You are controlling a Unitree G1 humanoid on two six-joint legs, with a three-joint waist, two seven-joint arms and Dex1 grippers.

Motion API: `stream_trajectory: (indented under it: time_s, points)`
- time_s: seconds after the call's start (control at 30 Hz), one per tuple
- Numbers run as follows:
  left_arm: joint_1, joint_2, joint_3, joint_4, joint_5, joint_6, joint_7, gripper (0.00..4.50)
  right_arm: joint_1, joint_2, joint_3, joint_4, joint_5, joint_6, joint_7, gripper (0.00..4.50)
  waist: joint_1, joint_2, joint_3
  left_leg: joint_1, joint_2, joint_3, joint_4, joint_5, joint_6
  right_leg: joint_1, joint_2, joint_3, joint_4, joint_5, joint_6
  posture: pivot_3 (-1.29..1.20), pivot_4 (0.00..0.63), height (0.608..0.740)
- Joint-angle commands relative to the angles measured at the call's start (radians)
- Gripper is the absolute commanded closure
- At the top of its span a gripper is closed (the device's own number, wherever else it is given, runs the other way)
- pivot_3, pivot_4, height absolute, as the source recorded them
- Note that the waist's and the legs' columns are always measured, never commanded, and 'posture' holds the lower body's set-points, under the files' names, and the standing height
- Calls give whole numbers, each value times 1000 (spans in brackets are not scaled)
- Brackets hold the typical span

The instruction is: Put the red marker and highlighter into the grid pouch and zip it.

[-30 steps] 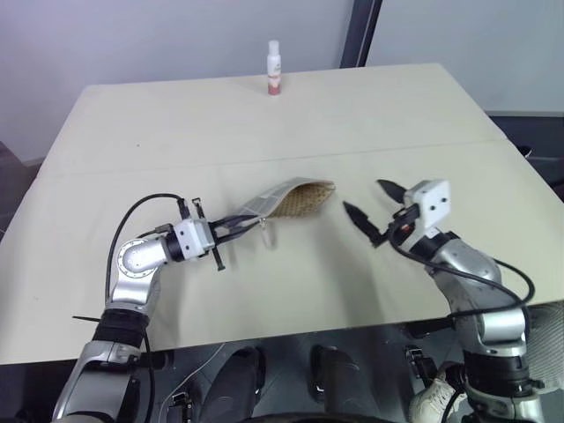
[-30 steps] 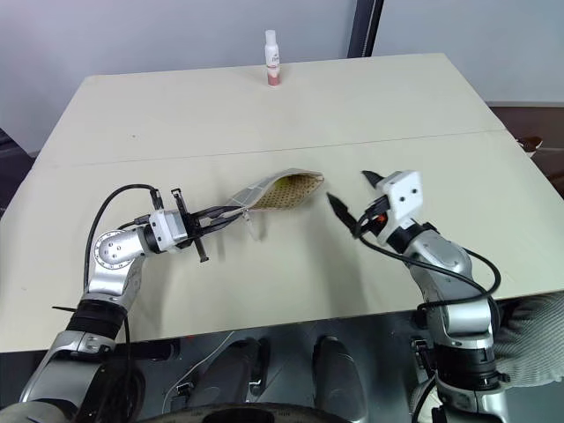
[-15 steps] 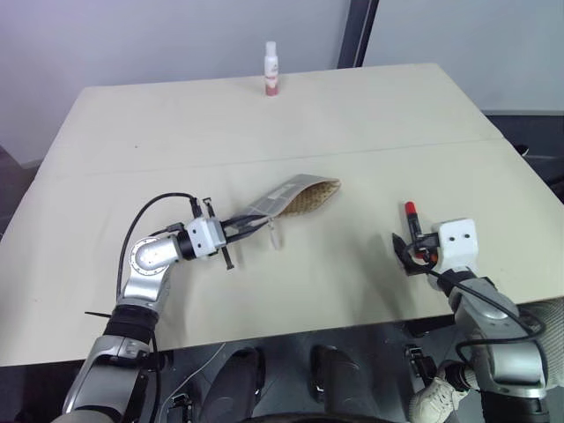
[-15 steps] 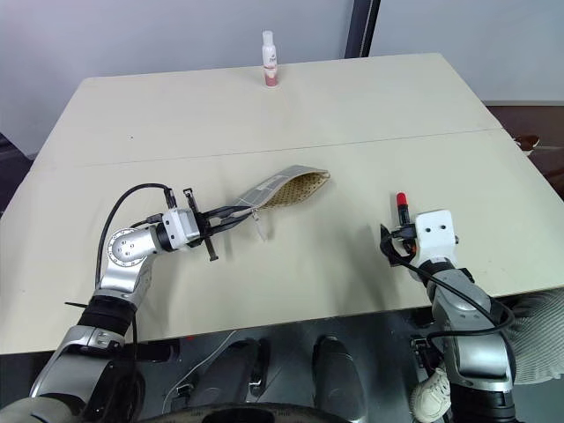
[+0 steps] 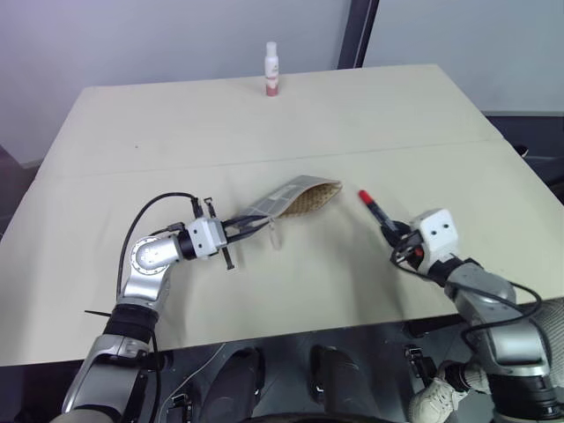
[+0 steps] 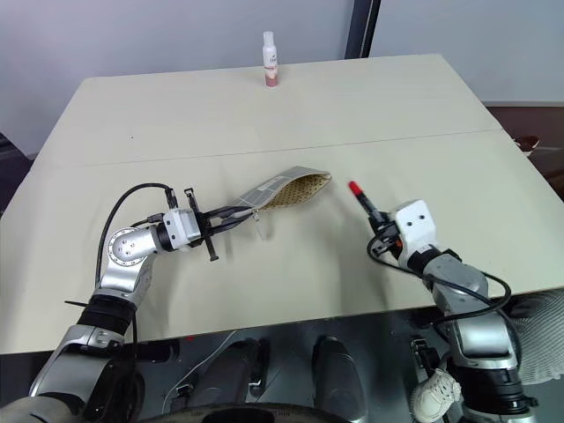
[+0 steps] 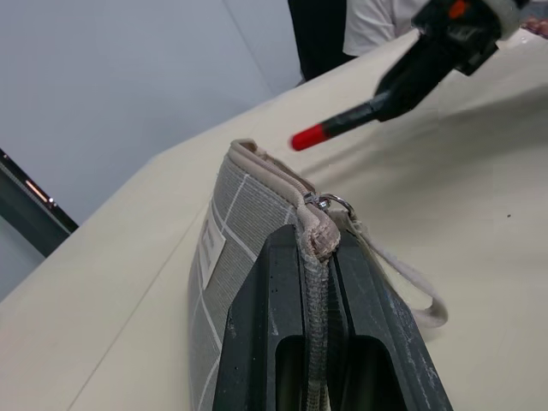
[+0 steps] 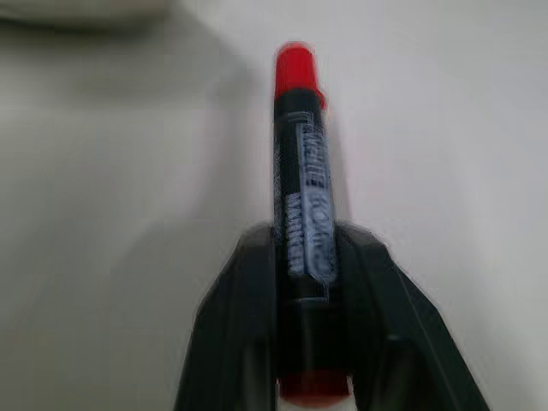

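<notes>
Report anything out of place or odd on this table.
Nothing looks damaged or spilled. The grid pouch hangs lifted at one end in the left claw, mouth toward the red marker held by the right claw. A white bottle stands alone at the far edge.

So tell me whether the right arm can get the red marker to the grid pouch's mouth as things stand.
Probably yes. The right gripper holds the red marker, cap toward the grid pouch, whose mouth the left gripper holds up facing it, with bare table between.

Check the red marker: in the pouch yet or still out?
Out. The red marker is clamped in the right hand, red cap aimed at the open mouth of the grid pouch, with a gap between them.
</notes>
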Motion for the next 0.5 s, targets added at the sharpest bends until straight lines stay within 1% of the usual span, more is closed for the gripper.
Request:
stream_trajectory:
  time_s: [0.03,0.13,0.23,0.37,0.43,0.5]
  points:
    - [-22,3,1,-11,4,-22,2,4500,-20,-30,-9,-13,23,-156,102,4070,1,0,0,0,0,0,0,0,0,0,0,0,0,0,0,0,150,740]
    - [-27,0,-1,-9,6,-27,2,4500,-37,-101,58,15,-68,-261,169,4070,1,0,0,0,0,0,1,0,0,0,0,0,0,0,0,0,150,740]
    - [-29,-2,-4,-15,8,-27,2,4500,-75,-107,99,43,-102,-299,173,4070,1,0,0,0,0,0,1,0,0,0,0,0,0,-1,-2,0,150,740]
    - [-29,1,-12,-26,9,-32,-12,4500,-142,-130,178,111,-212,-385,178,4070,1,0,0,0,0,0,1,0,0,0,0,0,0,-1,-2,0,150,740]
    - [-28,4,-20,-33,9,-35,-23,4500,-181,-121,193,143,-219,-412,183,4070,1,0,0,0,0,0,1,0,0,0,0,0,0,-1,-2,0,150,740]
    - [-23,10,-34,-42,10,-41,-43,4500,-231,-142,229,187,-263,-478,208,4070,1,0,0,0,0,0,1,0,0,0,0,0,0,-1,-2,0,150,740]
